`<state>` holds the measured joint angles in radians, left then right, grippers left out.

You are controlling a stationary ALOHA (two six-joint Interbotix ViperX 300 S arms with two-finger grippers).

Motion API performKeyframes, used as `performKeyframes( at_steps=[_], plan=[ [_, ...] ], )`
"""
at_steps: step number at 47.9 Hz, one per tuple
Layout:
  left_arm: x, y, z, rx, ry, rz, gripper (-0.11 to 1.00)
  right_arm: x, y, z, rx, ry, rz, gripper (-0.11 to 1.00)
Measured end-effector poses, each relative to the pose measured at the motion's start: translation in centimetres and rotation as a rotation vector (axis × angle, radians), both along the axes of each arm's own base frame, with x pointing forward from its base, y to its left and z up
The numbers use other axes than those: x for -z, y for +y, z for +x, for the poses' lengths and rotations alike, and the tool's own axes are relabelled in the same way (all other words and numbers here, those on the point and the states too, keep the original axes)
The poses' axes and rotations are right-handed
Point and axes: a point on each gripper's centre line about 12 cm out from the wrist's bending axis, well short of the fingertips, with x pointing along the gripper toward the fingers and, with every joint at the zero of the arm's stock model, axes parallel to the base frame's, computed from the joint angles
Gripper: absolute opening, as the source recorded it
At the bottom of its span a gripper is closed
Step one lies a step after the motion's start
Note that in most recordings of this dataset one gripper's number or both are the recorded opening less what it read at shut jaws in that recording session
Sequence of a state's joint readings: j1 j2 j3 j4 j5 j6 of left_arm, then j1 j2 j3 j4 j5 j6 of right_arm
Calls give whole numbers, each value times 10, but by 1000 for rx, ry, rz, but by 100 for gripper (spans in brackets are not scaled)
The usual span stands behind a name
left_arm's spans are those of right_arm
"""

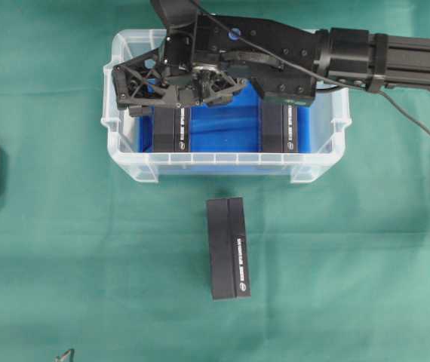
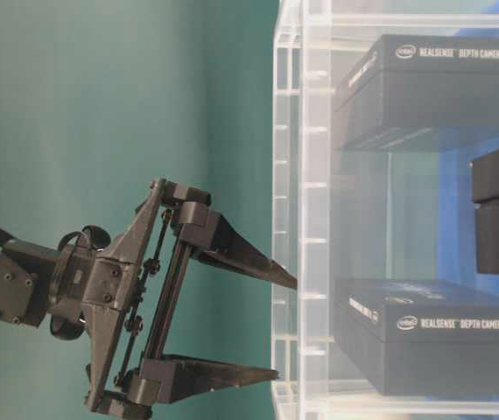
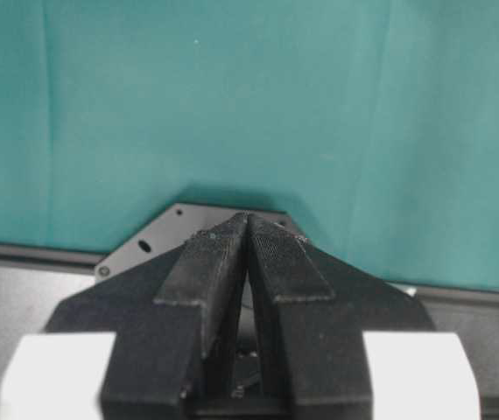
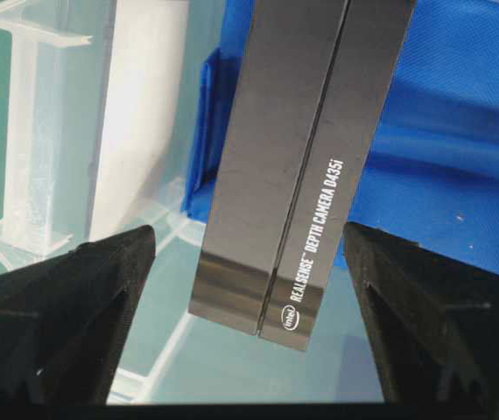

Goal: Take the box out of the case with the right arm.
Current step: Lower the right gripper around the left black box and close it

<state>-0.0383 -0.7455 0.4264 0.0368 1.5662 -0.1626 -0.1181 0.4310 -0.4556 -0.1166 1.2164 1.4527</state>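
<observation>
**Three boxes in sight: two in the case, one out on the cloth**

You have three black boxes in the overhead view. Two lie inside the case (image 1: 131, 157), on its blue cloth (image 1: 224, 133): the left box (image 1: 172, 128) toward the left wall and the right box (image 1: 283, 128) toward the right wall, with a bare blue strip between them. The third box (image 1: 228, 248) lies outside, on the green table cover (image 1: 79, 249) just below the case's lower rim, in the lower centre of the frame.

Your right gripper (image 1: 141, 110) hangs over the case's upper left, above the left box. Its fingers stand wide apart; in the right wrist view they sit on either side of that box without touching it.

The left gripper (image 3: 248, 229) has its fingers pressed together on nothing, over the table edge.

Open cloth lies left, right and below the case.
</observation>
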Motion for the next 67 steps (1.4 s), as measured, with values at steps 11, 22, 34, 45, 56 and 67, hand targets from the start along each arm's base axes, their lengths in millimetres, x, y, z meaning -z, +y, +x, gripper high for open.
performKeyframes(
  at_steps=[11, 22, 34, 45, 56, 67],
  plan=[
    [0, 0, 0, 1, 0, 0, 0, 0, 0, 0, -1, 0, -1, 90],
    [0, 0, 0, 0, 2, 0, 0, 10, 0, 3, -3, 20, 1, 90],
    [0, 0, 0, 0, 0, 0, 0, 29, -2, 7, -14, 58, -5, 90],
    [0, 0, 0, 0, 0, 1, 0, 48, -7, 11, -13, 90, -6, 90],
    [0, 0, 0, 0, 0, 1, 0, 62, -11, 13, -9, 113, -6, 90],
    [0, 0, 0, 0, 0, 1, 0, 68, -12, 14, -8, 125, -12, 90]
  ],
)
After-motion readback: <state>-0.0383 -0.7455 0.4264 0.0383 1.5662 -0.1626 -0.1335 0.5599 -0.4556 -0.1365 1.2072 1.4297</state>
